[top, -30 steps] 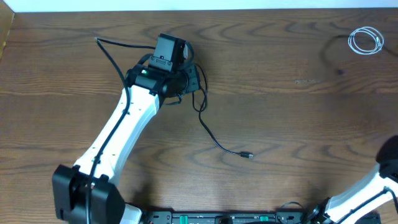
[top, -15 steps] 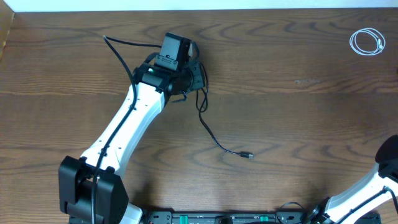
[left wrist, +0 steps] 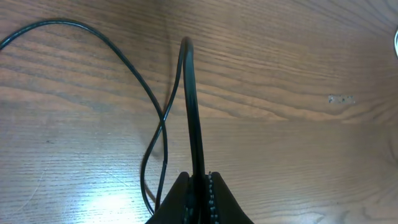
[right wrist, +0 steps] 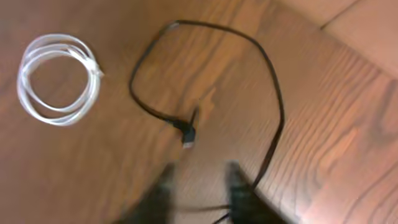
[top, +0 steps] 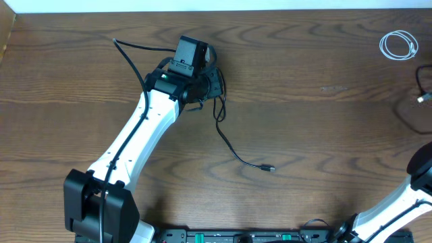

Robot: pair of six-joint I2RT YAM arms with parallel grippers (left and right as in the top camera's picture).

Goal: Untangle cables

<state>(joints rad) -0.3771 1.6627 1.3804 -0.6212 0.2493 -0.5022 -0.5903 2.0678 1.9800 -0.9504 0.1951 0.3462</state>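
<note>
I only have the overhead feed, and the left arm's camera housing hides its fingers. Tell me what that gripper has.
Observer: The left wrist view shows the left gripper shut on a thin black cable that runs straight out from the jaws.
Operator: Now the right gripper. It's off my frame.
Observer: In the right wrist view, the right gripper has its fingers apart, though they are blurred.
Operator: Report what lies beneath it.
Observer: A second thin black cord arcs over the wooden table, and its plug end lies inside the arc.
</note>
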